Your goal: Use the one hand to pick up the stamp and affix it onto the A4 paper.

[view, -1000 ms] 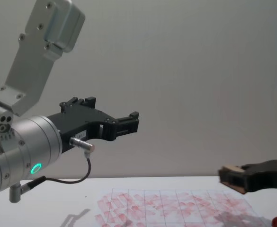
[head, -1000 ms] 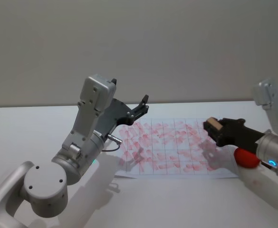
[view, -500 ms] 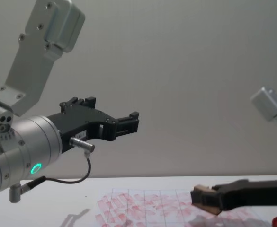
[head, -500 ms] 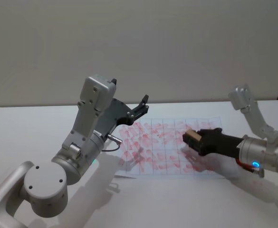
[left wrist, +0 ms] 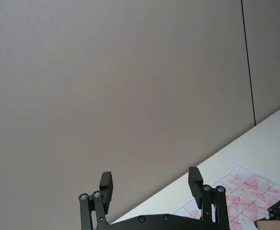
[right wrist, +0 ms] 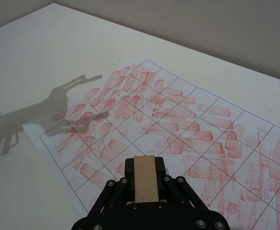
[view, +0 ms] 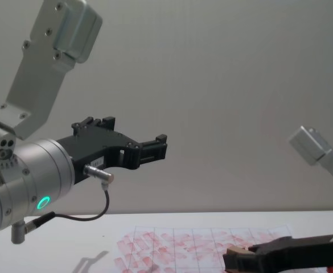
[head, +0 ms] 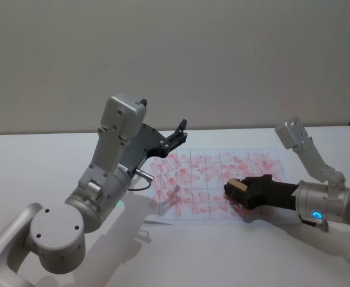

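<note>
**Q:** How is the working arm posed?

**A:** The right arm comes in from the robot's right, its dark forearm nearly level and low over the sheet; the pale upper link rises at a slant behind it; the right end effector point(head: 237, 190) points toward the robot's left, its two black fingers clamped on the stamp point(head: 239, 186), a tan wooden block seated between them.

**Q:** Where does the stamp lie relative to the sheet?

**A:** Over the near right part of the A4 paper point(head: 195, 173), above grid cells crowded with red-pink prints; the right wrist view shows the block's top face point(right wrist: 145, 178) end-on, with the printed grid point(right wrist: 187, 100) spread beyond it; whether the stamp's lower face touches the paper cannot be told.

**Q:** And the other arm?

**A:** The left end effector point(head: 180, 133) is held high, well above the tabletop point(head: 43, 158); its fingers are spread apart and hold nothing; a green ring light glows on its silver wrist.

**Q:** What of the surface and the room?

**A:** The tabletop is white and the paper lies flat on it; a shadow point(right wrist: 58, 103) of an arm falls across the tabletop and the sheet's edge; a plain grey-beige wall point(head: 234, 60) closes the scene behind.
</note>
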